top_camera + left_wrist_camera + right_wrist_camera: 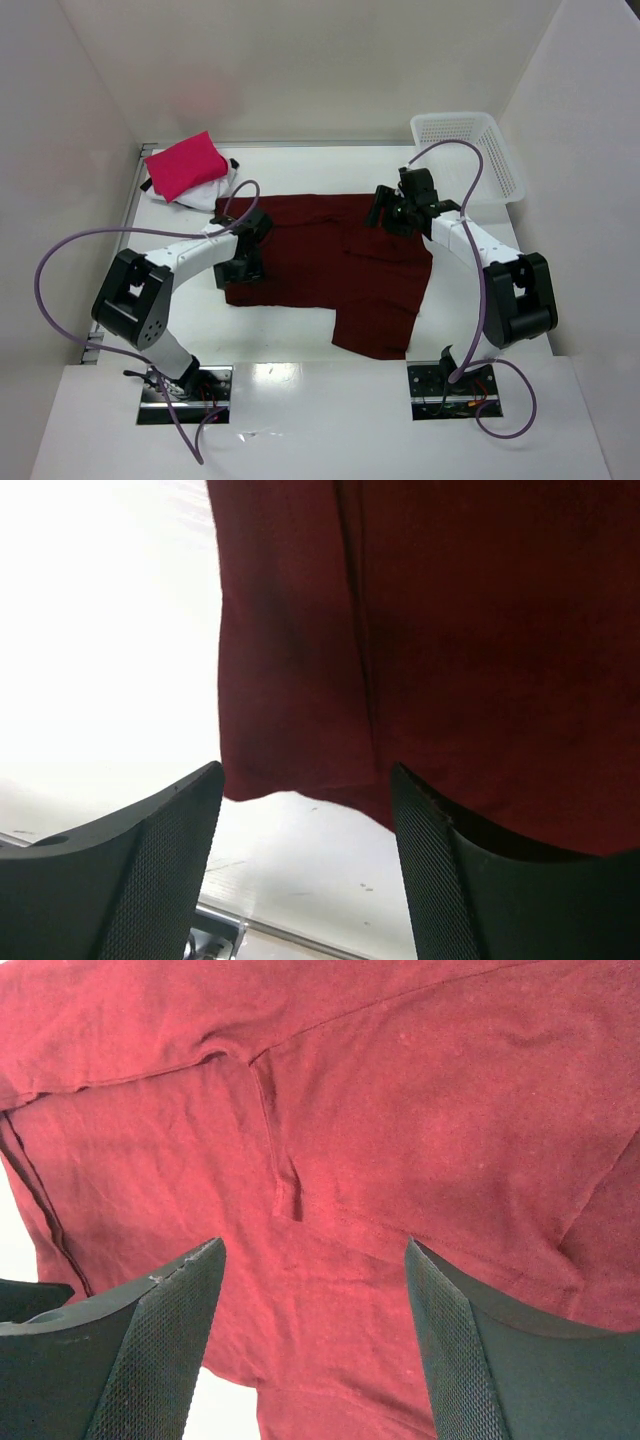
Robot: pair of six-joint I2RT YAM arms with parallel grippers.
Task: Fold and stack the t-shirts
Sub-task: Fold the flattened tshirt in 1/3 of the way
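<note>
A large dark maroon t-shirt (330, 262) lies spread out in the middle of the table, one part hanging toward the front. My left gripper (241, 268) is open and empty at the shirt's left edge. In the left wrist view the maroon cloth (450, 630) ends just past my open left gripper (305, 870), with bare table between the fingers. My right gripper (388, 212) is open and empty over the shirt's back right part. The right wrist view shows the maroon cloth (350, 1140) under my right gripper (315, 1350). A folded pink-red t-shirt (185, 165) lies on a white t-shirt (208, 192) at the back left.
A white mesh basket (470, 150) stands at the back right corner. White walls close in the table on the left, back and right. The arm bases (185, 385) sit at the near edge.
</note>
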